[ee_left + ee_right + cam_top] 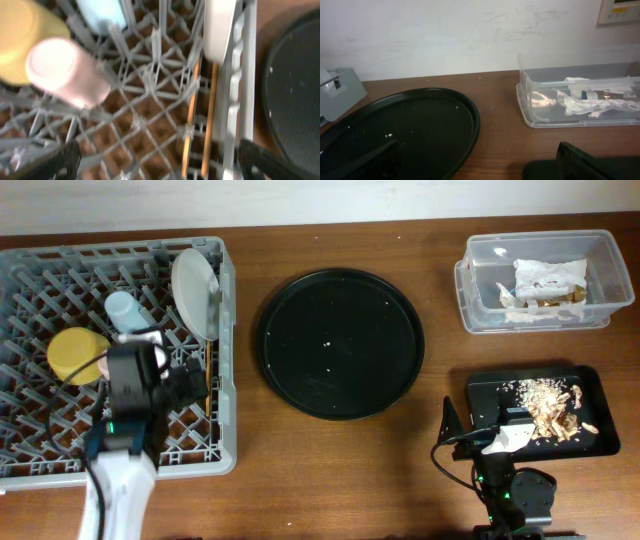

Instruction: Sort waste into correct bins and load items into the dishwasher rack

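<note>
The grey dishwasher rack holds a yellow bowl, a light blue cup, an upright grey plate and chopsticks along its right wall. My left gripper hovers over the rack, open and empty. Its wrist view shows the pink cup, the bowl, the blue cup, the plate, the chopsticks and the open jaws. Napkins lie in the clear tub. Food scraps lie on the flat black tray. My right gripper is open and empty beside it.
A large round black tray with a few crumbs sits mid-table between the rack and the bins. The right wrist view shows it, the clear tub, the open jaws and a wall behind.
</note>
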